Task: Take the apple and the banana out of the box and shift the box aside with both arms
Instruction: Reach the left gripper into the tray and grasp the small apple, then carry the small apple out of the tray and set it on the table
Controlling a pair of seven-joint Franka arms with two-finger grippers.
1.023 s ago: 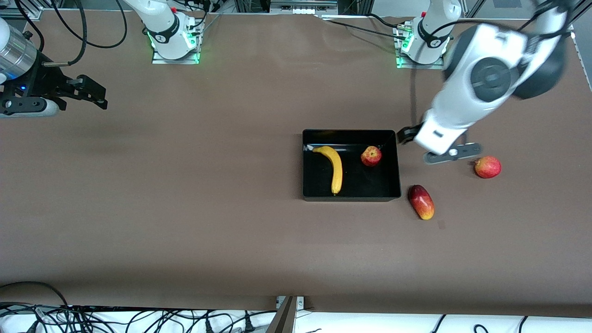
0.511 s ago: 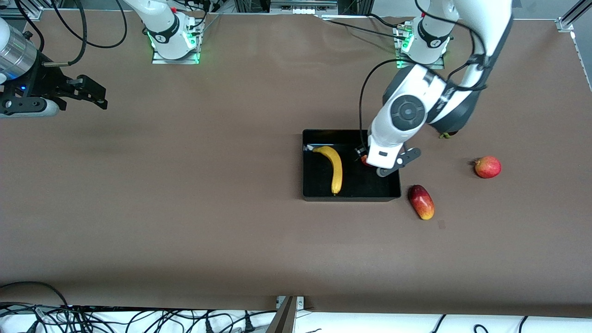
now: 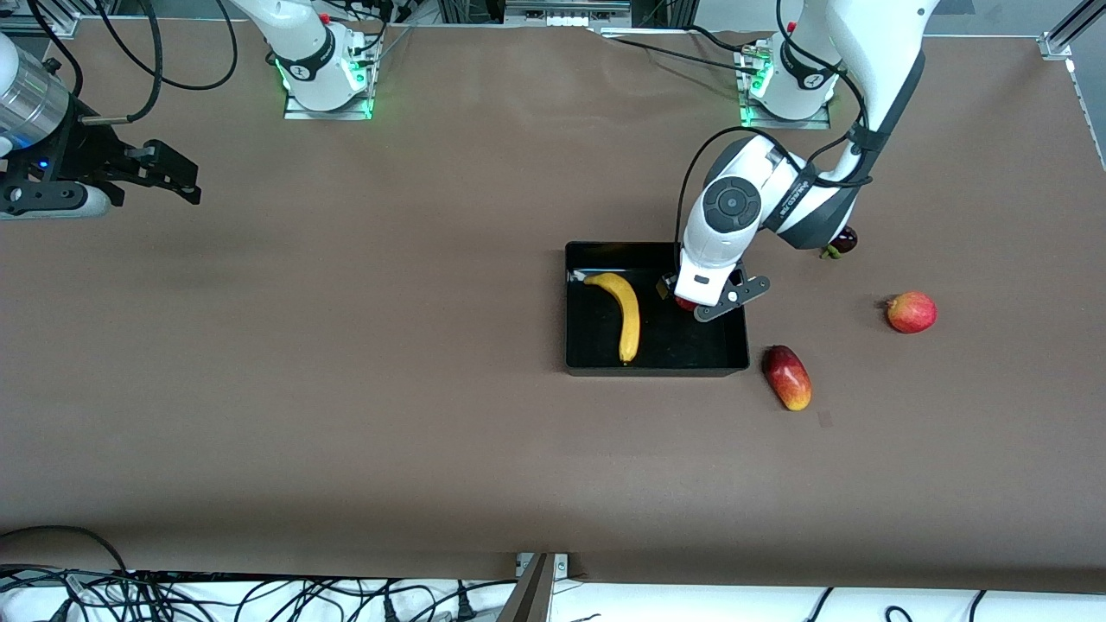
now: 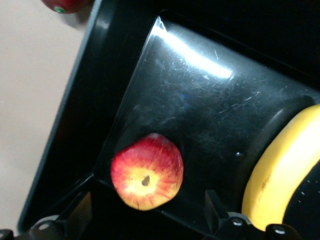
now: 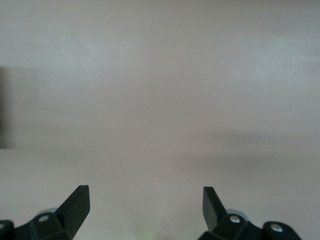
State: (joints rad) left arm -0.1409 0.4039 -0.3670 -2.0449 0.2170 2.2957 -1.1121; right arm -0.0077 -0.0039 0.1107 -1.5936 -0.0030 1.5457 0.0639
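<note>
The black box [image 3: 657, 370] lies mid-table with the yellow banana [image 3: 626, 315] in it. A red apple [image 3: 684, 303] also lies in the box, mostly hidden under my left gripper [image 3: 696, 302]. In the left wrist view that apple [image 4: 146, 171] sits in a corner of the box [image 4: 200, 100], beside the banana [image 4: 280, 170]. My left gripper [image 4: 147, 210] hangs open just above it, one finger [image 4: 80, 210] to each side, apart from it. My right gripper [image 3: 186, 183] waits open over bare table at the right arm's end, fingers [image 5: 77, 205] spread wide.
A second red apple [image 3: 911, 312] lies on the table toward the left arm's end. An oblong red-yellow fruit [image 3: 786, 377] lies just off the box's corner nearest the front camera. A dark purple fruit [image 3: 843, 239] peeks from under the left arm's elbow.
The left arm has swung in from beside the box and come down over the apple in the box. The right arm has not moved.
</note>
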